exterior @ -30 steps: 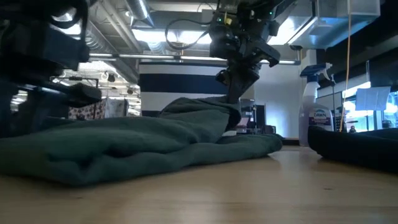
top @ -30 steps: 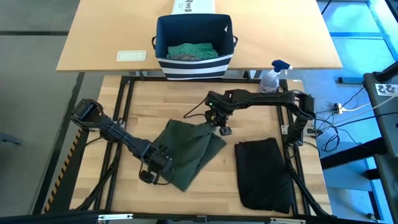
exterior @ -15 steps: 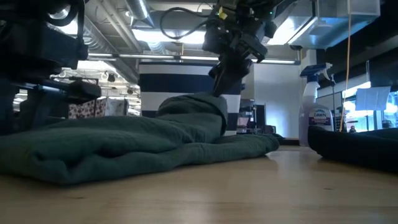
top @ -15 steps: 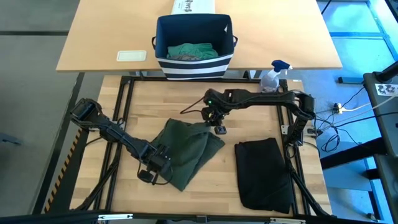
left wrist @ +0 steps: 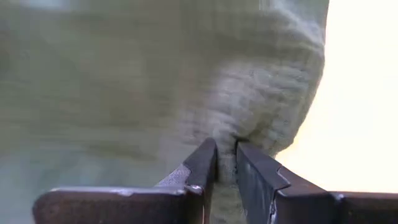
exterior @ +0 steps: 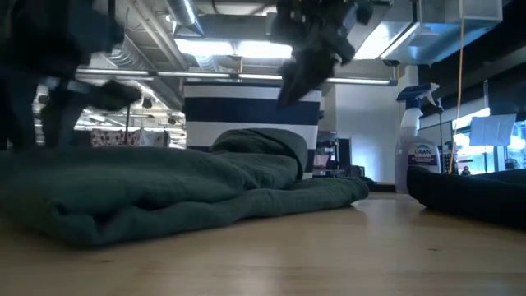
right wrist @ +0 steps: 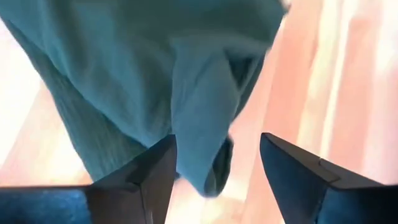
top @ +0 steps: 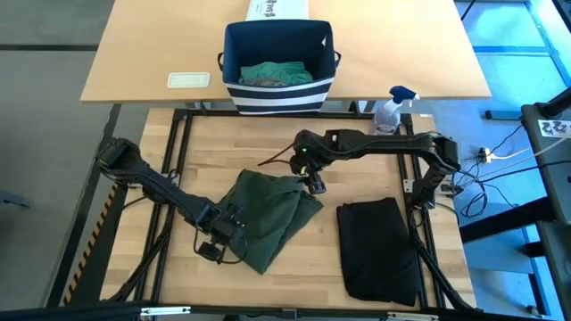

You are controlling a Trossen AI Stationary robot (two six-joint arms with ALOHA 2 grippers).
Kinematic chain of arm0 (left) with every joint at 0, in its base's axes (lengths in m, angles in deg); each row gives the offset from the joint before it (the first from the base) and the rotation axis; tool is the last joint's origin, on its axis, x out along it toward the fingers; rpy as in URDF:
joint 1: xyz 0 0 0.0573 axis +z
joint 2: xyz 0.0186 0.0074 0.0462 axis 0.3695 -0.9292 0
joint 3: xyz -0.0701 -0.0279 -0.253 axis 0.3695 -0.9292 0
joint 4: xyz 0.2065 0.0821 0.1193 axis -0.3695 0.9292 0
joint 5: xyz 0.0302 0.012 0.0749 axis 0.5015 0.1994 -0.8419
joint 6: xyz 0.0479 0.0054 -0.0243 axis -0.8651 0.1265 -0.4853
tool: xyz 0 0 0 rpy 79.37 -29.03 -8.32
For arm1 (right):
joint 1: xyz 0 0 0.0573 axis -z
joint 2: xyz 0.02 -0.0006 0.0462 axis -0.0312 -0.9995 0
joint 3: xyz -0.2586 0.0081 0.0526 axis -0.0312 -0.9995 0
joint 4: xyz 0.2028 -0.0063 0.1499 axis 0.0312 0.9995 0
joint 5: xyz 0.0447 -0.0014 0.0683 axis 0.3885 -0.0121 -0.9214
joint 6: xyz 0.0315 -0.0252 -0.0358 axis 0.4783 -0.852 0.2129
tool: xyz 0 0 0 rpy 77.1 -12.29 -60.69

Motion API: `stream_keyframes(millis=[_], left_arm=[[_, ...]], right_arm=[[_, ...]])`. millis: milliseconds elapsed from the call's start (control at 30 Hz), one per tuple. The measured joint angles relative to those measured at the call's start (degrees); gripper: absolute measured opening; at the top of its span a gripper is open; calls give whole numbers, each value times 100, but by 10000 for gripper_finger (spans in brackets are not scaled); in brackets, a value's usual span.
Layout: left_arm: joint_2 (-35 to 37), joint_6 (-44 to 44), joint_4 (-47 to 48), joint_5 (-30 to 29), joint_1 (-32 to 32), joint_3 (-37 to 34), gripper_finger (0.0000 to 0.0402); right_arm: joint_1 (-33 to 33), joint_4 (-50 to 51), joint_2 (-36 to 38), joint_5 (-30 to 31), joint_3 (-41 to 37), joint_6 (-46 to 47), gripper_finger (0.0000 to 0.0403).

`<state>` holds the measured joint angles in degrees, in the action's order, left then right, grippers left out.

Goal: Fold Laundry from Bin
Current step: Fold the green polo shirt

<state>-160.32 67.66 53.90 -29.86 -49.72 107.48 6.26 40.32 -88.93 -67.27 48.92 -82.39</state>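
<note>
The left gripper (top: pixel 220 242) is pinching the near-left edge of the dark green garment (top: pixel 265 217), its fingers (left wrist: pixel 202 163) nearly together with a fold of cloth caught between them, exactly as a second ago; that arm has only drifted slightly. Just beyond it, the garment is lying half-folded on the wooden work table (top: pixel 348 169), one flap doubled over toward the middle.

To the right, the right gripper (top: pixel 314 181) is hovering just above the garment's far-right corner. A second ago it was clamped on that corner and holding it up; now its fingers (right wrist: pixel 155 174) are standing wide apart and the cloth is dropping away beneath them, no longer held. The low view shows the hump of fabric still raised with the gripper lifted clear. That release probably means one fold is laid down, and the next fold or a smoothing pass is likely coming.

Farther right of that gripper, a black garment (top: pixel 379 248) is lying already folded. A spray bottle (top: pixel 393 109) is standing at the table's far-right corner.

Behind the work table, the striped bin (top: pixel 278 64) is sitting on a lighter table (top: pixel 143 53), with teal-green cloth (top: pixel 272 73) waiting inside. A white box (top: pixel 278 9) is behind it, and a pale card (top: pixel 188 80) is lying to its left. Ceiling lights and shelving are showing in the room beyond.
</note>
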Motion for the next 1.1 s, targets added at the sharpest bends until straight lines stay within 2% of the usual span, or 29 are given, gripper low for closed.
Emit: stream_keyframes(millis=[133, 233, 300, 400, 467, 633, 767, 900, 967, 1100], left_arm=[[585, -4, 94, -661, -22, 167, 57], [936, -6, -1, -1200, -16, 167, 57], [1090, -4, -31, -1388, 0, 167, 57], [1178, 43, -118, -1493, 0, 167, 57], [1164, 32, -488, -1480, -2, 76, 57], [1023, -241, -2025, -1484, 42, -463, 57], [973, -115, -2958, -1843, 178, -902, 57], [967, -87, -3895, -2012, 392, -1359, 57], [967, -102, -4223, -2007, 522, -1581, 57], [967, -5, -4320, -2136, 781, -1968, 57]], right_arm=[[-212, -217, 32, 51, 183, 110, 217], [-380, -686, 1, 97, 44, 244, 184], [-461, -1015, -52, 89, -141, 339, 146], [-509, -1532, -110, -35, -449, 561, 64], [-506, -2104, -105, -168, -705, 746, 18], [-506, -4068, -105, -71, -1548, 1359, 22], [-506, -5090, -107, 379, -2349, 1821, 4], [-501, -6277, -110, 698, -3068, 2306, 7], [-502, -6671, -212, 737, -3301, 2463, 3], [-502, -6724, -491, 726, -3489, 2820, 5]])
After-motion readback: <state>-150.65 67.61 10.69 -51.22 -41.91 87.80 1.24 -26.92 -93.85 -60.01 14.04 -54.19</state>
